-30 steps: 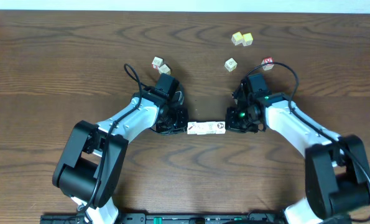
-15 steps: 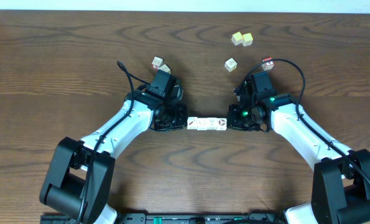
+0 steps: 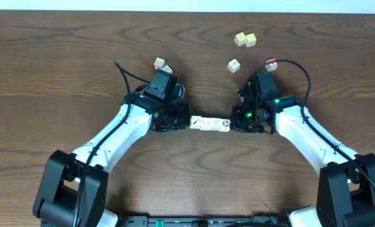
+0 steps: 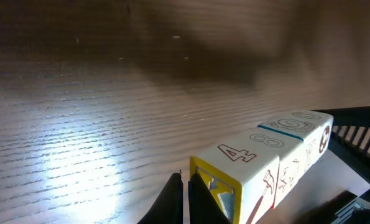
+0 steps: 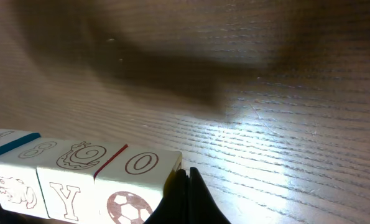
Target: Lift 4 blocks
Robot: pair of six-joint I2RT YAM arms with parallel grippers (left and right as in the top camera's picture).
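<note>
My left gripper (image 3: 188, 122) is clenched, its two fingers close together with nothing between them. Its tip pushes on the left end of the blocks (image 3: 210, 124). My right gripper (image 3: 232, 125) is clenched too, and its tip pushes on the right end. The four blocks sit side by side in one short row, each touching the next, squeezed between the two grippers. The row is near the middle of the table (image 3: 61, 57), a bit toward my side.

From the left wrist I see a red 4 on the nearest block, then an 8, then a brown swirl. From the right wrist I see an O on the nearest block, with a ball under it and a Y beside the ball. In both wrist views the dark shadow lies away from the row, so the row looks held up off the table.

Farther back lie two yellow cubes (image 3: 245, 40), one small cube (image 3: 234, 65), a red cube (image 3: 271, 63) and a pair of cubes (image 3: 162, 65).
</note>
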